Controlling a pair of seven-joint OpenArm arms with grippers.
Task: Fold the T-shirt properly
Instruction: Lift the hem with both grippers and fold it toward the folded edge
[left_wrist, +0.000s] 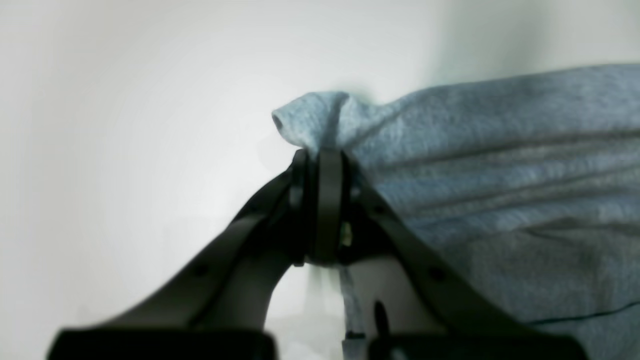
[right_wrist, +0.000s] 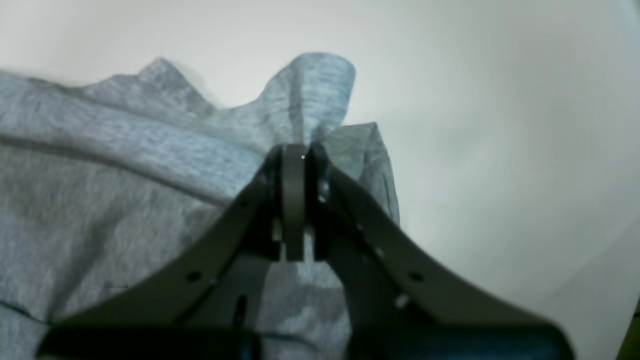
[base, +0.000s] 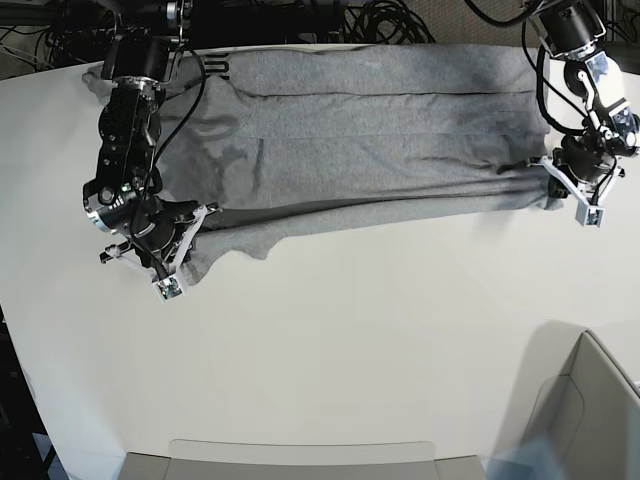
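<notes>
The heather-grey T-shirt (base: 370, 130) lies stretched sideways across the far part of the white table, plain side up, with long lengthwise creases and its near edge lifted between the arms. My left gripper (base: 556, 182) is shut on the shirt's right end. In the left wrist view the gripper (left_wrist: 322, 156) pinches a bunched fold of the shirt (left_wrist: 500, 175). My right gripper (base: 185, 240) is shut on the shirt's near left end. In the right wrist view it (right_wrist: 297, 150) clamps a gathered corner of the shirt (right_wrist: 100, 175). A small dark mark shows near the shirt's far left part.
The white table (base: 350, 340) extends toward the front. A cardboard box (base: 590, 420) stands at the front right corner. A pale flat tray edge (base: 300, 455) lies along the front. Black cables (base: 380, 20) run behind the table.
</notes>
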